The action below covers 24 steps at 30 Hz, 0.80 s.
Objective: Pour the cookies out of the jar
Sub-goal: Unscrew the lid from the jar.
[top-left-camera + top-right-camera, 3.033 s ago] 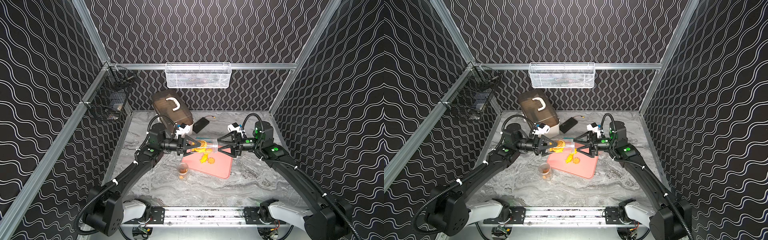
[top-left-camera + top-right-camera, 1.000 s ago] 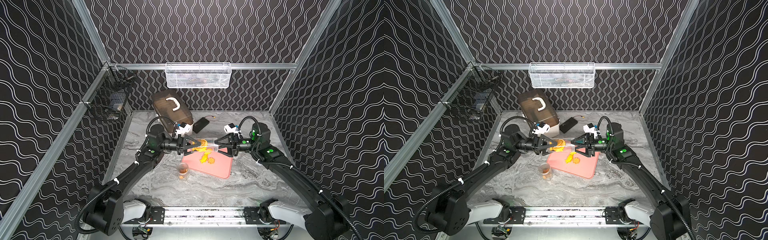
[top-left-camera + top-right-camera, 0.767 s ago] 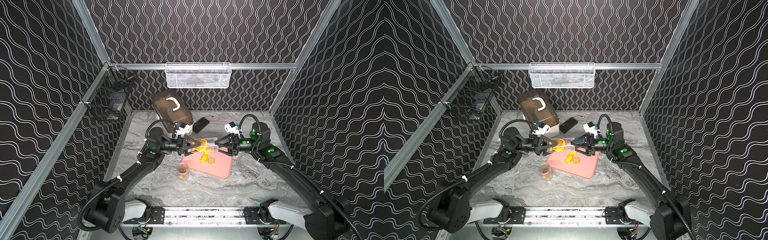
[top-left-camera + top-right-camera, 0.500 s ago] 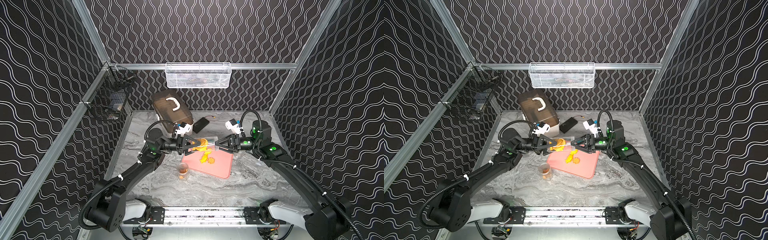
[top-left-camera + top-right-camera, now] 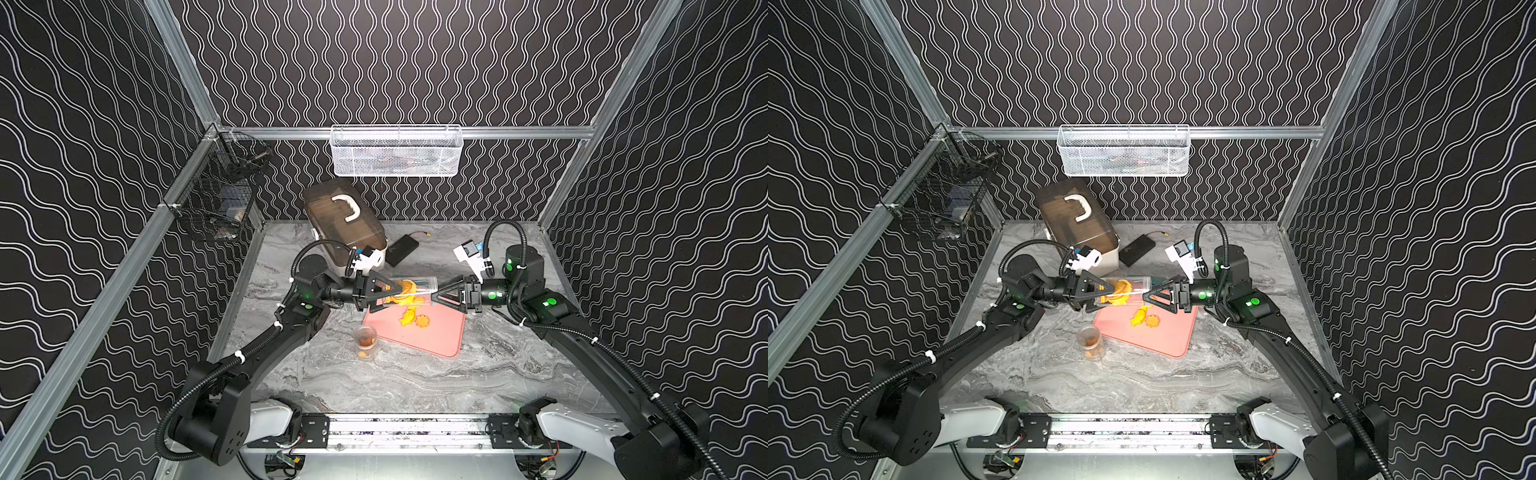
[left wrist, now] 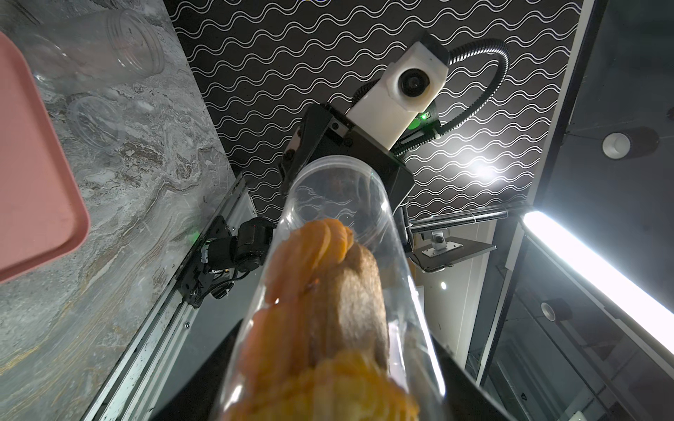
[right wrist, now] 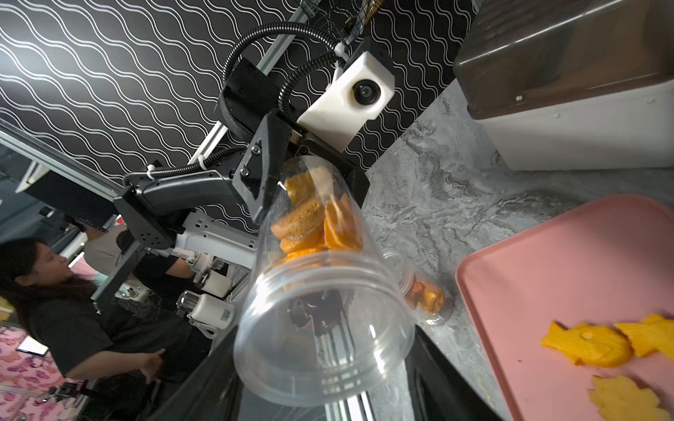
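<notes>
Left pincer [image 5: 386, 297] and right pincer [image 5: 434, 296] each clamp an end of the clear jar [image 5: 422, 286], held on its side high above a pink tray [image 5: 440, 338] mid-table [image 5: 415, 382]. Most cookies [image 5: 402, 293] bunch at the jar's left end; at least three lie on the tray.

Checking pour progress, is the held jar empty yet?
Not empty: the jar is held sideways with cookies clumped near its base; a few lie on the tray.

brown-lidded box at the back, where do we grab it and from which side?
Take the white handle on top of the box, coming down from above with the jaws across its bar. The curved handle is the only slim part; the box's body looks too wide for the jaws.
</notes>
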{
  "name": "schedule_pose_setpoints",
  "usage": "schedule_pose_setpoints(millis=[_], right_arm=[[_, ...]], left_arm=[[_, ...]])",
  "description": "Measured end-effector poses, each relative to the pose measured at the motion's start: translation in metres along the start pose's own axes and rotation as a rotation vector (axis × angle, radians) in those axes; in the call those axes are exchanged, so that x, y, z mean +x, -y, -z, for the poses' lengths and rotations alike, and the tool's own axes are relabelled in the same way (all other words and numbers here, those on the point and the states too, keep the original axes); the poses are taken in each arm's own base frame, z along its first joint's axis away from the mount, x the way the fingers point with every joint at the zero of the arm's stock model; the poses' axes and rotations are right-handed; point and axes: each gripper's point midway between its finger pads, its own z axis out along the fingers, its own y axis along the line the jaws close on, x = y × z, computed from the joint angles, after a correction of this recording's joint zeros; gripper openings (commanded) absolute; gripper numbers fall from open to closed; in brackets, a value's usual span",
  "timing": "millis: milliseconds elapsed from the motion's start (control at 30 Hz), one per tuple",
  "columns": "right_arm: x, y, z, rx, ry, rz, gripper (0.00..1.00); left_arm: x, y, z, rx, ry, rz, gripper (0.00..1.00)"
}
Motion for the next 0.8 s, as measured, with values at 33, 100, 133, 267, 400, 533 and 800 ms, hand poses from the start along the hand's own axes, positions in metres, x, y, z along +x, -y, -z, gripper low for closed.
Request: schedule_pose_setpoints(millis=[33,100,133,267,400,533,800], right_arm=[[0.0,0.001,0.0,0.003,-0.002,0.023,0.54],[0.001,0.002,0.0,0.009,-0.004,0.065,0.53],[0.001,0.003,0.0,0.014,-0.003,0.086,0.53],[0.004,0.006,0.002,0.038,0.01,0.161,0.53],[0.004,0.011,0.004,0.077,0.03,0.252,0.51],[0.004,0.012,0.007,0.109,0.049,0.346,0.51],[0.003,0.016,0.01,0.151,0.069,0.425,0.73]], left_arm=[[0.0,0.0,0.0,-0.001,0.0,0.003,0.64],[0.0,-0.001,0.0,-0.003,0.0,0.006,0.64],[0.0,-0.002,0.0,-0.005,0.0,0.008,0.64],[0.001,-0.004,0.0,-0.01,-0.003,0.011,0.65],[0.001,-0.008,-0.001,-0.02,0.005,0.045,0.65],[0.0,-0.011,-0.001,-0.031,0.017,0.076,0.65],[0.0,-0.014,-0.001,-0.037,0.017,0.096,0.65]])
